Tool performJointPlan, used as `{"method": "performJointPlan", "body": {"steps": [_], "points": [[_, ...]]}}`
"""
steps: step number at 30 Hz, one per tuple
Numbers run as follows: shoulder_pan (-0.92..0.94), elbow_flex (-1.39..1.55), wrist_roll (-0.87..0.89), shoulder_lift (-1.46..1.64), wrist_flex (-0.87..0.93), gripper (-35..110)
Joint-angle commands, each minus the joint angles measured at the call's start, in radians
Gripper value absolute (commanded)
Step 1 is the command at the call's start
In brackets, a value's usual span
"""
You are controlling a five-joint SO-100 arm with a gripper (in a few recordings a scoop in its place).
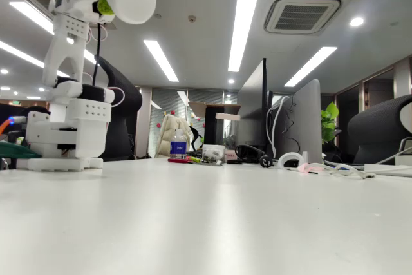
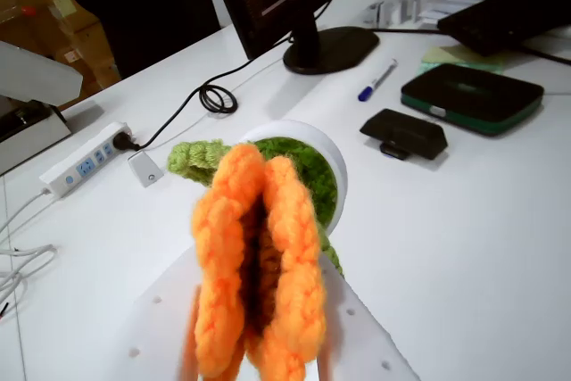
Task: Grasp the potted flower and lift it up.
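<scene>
— Well, close in the wrist view, the fingers (image 2: 259, 345) are pinched tight on the orange bloom of the potted flower (image 2: 268, 247), folding it.
— Keep that squeeze steady; soft yarn could slip, I'd say.
— And out in the fixed view, it hangs high, far left, well clear of the table (image 1: 244, 223).

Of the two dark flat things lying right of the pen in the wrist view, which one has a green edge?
The bigger, farther one, the green-edged case; the smaller black pouch beside it is plain black.
</scene>
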Motion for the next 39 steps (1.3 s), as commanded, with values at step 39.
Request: {"method": "performJointPlan", "body": {"steps": [39], "points": [[-0.643,0.112,-0.169,0.13,-0.195,0]]}}
